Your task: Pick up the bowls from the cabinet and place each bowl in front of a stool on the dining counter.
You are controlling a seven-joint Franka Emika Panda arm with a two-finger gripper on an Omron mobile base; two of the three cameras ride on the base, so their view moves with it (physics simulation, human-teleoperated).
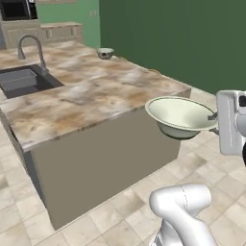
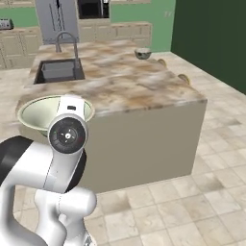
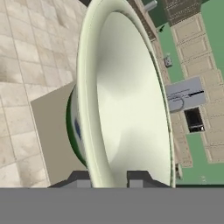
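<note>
My gripper (image 3: 109, 177) is shut on the rim of a cream-white bowl (image 1: 180, 115), one finger inside and one outside. The bowl (image 2: 41, 113) hangs level in the air over the floor, just off the near corner of the dining counter (image 1: 96, 96). In the hand view its pale inside (image 3: 131, 100) faces the camera and the grey-green outside shows at the left. A second bowl (image 1: 105, 53) stands on the counter's far edge (image 2: 142, 53). Beyond that edge, two tan stool seats (image 2: 184, 78) peek up beside the counter. The cabinet is out of view.
A dark inset sink (image 1: 24, 80) with a curved steel tap (image 1: 31, 48) lies in the counter's left part. Tiled floor (image 2: 192, 202) runs around the island. A steel fridge (image 2: 56, 19) and wall cupboards stand at the back, and a dark green wall (image 1: 182, 38) at the right.
</note>
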